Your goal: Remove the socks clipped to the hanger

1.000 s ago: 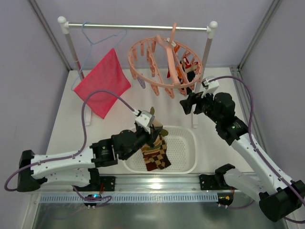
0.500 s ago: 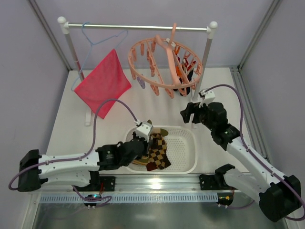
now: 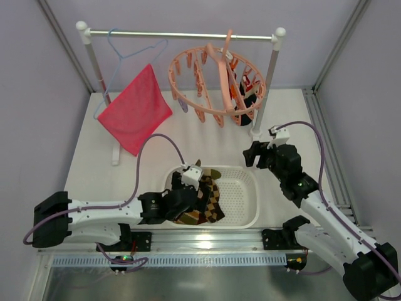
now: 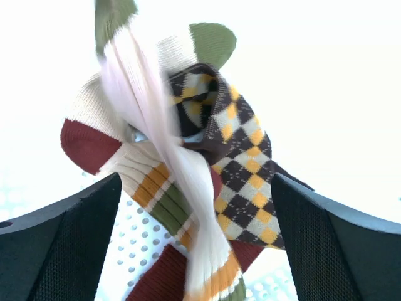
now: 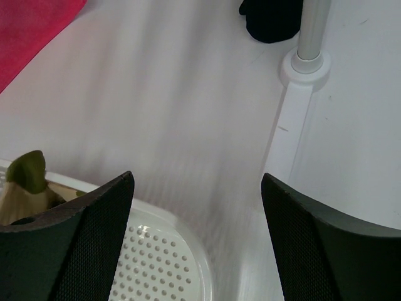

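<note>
The salmon-pink ring hanger (image 3: 210, 84) hangs tilted from the rail, with a red sock (image 3: 250, 83) and a dark sock (image 3: 247, 102) clipped at its right side. My left gripper (image 3: 195, 187) (image 4: 195, 182) is open over the white basket (image 3: 249, 188). Between its fingers lie a tan striped sock (image 4: 156, 188), partly blurred, and a brown argyle sock (image 4: 244, 182) (image 3: 212, 204), both loose on the basket. My right gripper (image 3: 249, 155) (image 5: 197, 179) is open and empty, over the table between the basket's far right corner and the rack's right post. The dark sock's toe (image 5: 270, 19) shows in its view.
The rack's rail (image 3: 182, 36) carries a thin blue wire hanger (image 3: 135, 49) with a pink-red cloth (image 3: 135, 111) at the left. The rack's right post (image 3: 268, 78) and its foot (image 5: 305, 66) stand just beyond my right gripper. The basket rim (image 5: 182, 235) lies under that gripper.
My left gripper dropped into the basket and opened, letting the socks go. My right arm drew back from the hanger toward the near side, staying open.
</note>
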Controlling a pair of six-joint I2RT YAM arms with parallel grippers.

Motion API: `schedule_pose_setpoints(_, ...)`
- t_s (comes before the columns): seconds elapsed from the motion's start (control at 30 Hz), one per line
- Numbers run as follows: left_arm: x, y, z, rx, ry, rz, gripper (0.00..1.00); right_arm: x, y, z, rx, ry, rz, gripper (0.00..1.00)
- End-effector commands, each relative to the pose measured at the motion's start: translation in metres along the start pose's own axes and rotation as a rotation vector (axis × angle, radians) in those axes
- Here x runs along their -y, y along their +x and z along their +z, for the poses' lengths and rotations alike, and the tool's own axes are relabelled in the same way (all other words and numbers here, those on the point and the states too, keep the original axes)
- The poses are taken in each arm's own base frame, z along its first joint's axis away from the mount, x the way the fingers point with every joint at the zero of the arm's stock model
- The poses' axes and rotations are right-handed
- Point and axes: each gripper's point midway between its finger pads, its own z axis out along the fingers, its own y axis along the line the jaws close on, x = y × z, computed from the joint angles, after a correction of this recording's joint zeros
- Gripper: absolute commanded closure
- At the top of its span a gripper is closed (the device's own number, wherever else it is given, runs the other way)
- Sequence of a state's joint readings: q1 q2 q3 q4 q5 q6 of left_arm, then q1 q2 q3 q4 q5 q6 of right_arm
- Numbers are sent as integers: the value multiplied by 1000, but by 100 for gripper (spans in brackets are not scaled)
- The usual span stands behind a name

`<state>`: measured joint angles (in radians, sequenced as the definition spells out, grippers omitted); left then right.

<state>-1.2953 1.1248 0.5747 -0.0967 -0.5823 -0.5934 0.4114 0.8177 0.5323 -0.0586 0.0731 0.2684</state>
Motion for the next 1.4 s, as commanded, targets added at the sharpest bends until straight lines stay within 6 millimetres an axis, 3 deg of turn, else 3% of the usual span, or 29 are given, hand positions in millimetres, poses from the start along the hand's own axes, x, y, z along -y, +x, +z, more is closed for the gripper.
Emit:
schedule_pose_setpoints(0.0,-2,-24,2,42,-74,-31,0,9,-13,1,63,40,29,17)
schedule_pose_setpoints(0.17,-23,-33,-1,70,-204,-20,0,30,-15,-4,93,98,72,16)
schedule_pose_setpoints(0.27,-36,-45,-9,128,-264,-53,0,33,-22,-6,160,59,99,14)
schedule_pose_setpoints(0.3,-39,-46,-11,144,-269,-60,0,23,-23,-3,181,-20,98,13)
schedule_pose_setpoints(0.37,-39,-60,-18,203,-245,-109,0,20,-20,3,178,-52,96,13)
schedule_pose_setpoints(0.57,-50,-74,-35,284,-230,-150,0,13,-12,42,111,-111,64,14)
schedule_pose_setpoints(0.6,-54,-78,-40,302,-233,-160,0,10,-24,46,144,-123,58,14)
schedule_pose_setpoints(0.67,-54,-84,-43,321,-215,-146,0,10,-29,51,160,-124,63,14)
schedule_pose_setpoints(0.83,-37,-105,-52,407,-66,-166,0,6,-59,51,234,-123,51,14)
schedule_pose_setpoints(0.97,-29,-118,-53,430,-16,-148,0,-7,-73,59,221,-179,42,17)
schedule_pose_setpoints(1.17,12,-144,-42,424,124,-89,0,13,-70,59,206,-57,66,17)
schedule_pose_setpoints(1.33,41,-162,-23,392,183,-41,2,23,-75,41,229,8,68,17)
schedule_pose_setpoints(1.37,47,-175,-23,407,198,-44,6,25,-67,38,213,19,71,17)
